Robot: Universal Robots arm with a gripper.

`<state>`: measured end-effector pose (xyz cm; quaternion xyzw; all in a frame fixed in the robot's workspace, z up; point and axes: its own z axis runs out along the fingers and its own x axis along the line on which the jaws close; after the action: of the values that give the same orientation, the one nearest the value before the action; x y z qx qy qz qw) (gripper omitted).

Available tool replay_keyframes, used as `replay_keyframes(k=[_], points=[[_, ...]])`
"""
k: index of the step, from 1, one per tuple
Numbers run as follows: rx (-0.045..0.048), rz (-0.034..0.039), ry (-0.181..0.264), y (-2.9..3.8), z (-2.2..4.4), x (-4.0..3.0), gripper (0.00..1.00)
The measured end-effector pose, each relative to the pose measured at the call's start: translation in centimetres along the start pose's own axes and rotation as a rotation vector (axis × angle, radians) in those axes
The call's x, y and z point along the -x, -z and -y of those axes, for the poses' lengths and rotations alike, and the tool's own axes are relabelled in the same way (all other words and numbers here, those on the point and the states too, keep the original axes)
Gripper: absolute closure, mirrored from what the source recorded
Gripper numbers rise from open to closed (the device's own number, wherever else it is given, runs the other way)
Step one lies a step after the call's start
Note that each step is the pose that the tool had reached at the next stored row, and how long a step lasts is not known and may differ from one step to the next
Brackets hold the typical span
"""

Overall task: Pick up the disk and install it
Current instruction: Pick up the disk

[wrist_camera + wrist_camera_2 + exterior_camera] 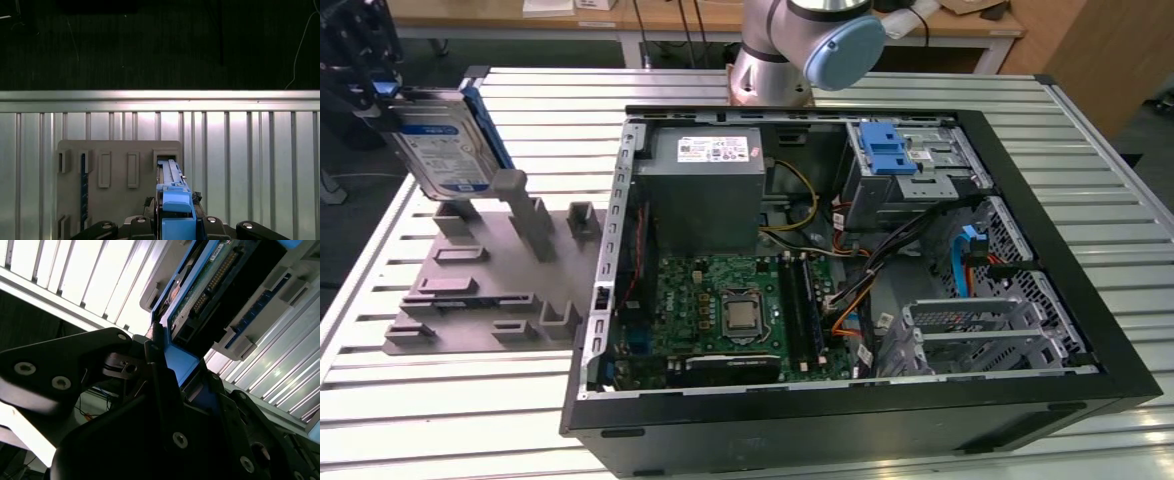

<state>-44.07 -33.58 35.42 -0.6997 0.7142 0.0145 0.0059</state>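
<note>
The disk [443, 142] stands on edge at the exterior view's far left, over the grey holder plate [480, 300]; it is silver-grey with a white-and-blue label and a blue bracket. My gripper [371, 88] is shut on the bracket's upper end. In the first wrist view the disk [172, 192] runs edge-on from my gripper [175, 222] down to a slot [166, 159] in the plate; I cannot tell if it still sits in that slot. The second wrist view shows the disk's underside [215, 280] and the blue bracket clamped between my fingers [152, 357].
An open black computer case [1067, 210] lies on the slatted metal table [720, 440]. Inside are a grey power-supply box [703, 190], a green mainboard [734, 310] and a metal drive cage with a blue latch [891, 150]. The arm's base [781, 50] stands behind the case.
</note>
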Motion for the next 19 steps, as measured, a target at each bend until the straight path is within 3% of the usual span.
replay_keyframes(k=[12,19], points=[[0.0000,-0.0010,0.000,0.37,0.00,0.01,0.63],[0.0000,-0.0012,0.000,0.95,-0.01,0.03,0.63]])
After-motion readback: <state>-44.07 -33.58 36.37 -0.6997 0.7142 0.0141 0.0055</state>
